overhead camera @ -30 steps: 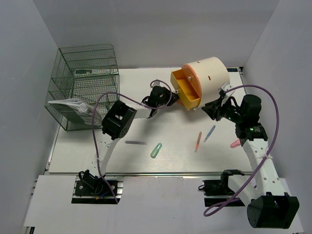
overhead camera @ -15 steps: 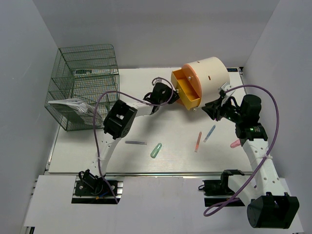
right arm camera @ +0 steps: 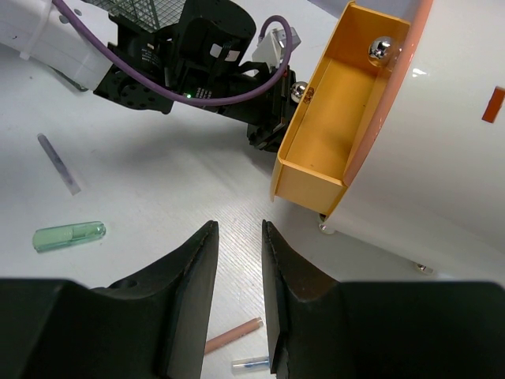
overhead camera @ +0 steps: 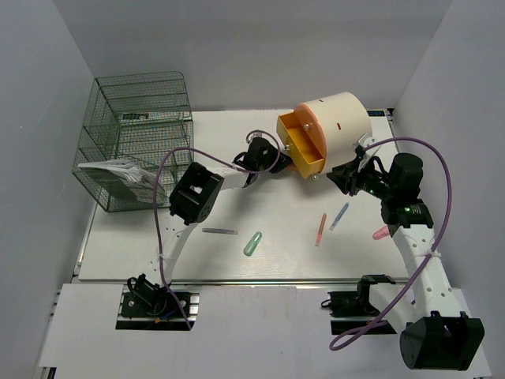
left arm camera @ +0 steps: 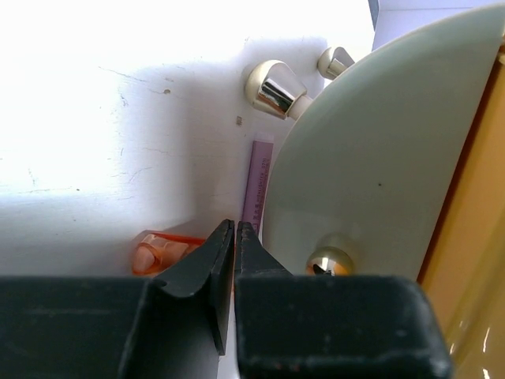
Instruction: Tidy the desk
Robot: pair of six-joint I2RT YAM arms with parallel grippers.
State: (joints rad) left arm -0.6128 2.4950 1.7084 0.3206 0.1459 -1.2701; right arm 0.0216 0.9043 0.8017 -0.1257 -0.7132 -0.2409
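Note:
The desk [overhead camera: 158, 253] is a wide white tabletop. At its back right lies a cream cylinder [overhead camera: 339, 118] with an orange face and an open orange drawer [overhead camera: 304, 146]. My left gripper [overhead camera: 272, 160] is low beside the drawer's left side. In the left wrist view its jaws [left arm camera: 234, 225] are shut with nothing visible between them, pointing at a lilac stick [left arm camera: 259, 189] tucked against the cylinder's underside [left arm camera: 371, 158], with an orange translucent cap [left arm camera: 162, 251] to the left. My right gripper [right arm camera: 239, 229] hangs open and empty above the desk, just in front of the drawer [right arm camera: 331, 134].
A green wire rack [overhead camera: 138, 138] holding papers stands at the back left. Loose on the desk are a grey-lilac stick [overhead camera: 220, 230], a green tube [overhead camera: 252, 243], a salmon stick [overhead camera: 321, 229], a blue pen [overhead camera: 339, 215] and a pink piece [overhead camera: 381, 234].
My left arm has edged a little lower, still beside the drawer. The right arm and the loose items have not moved.

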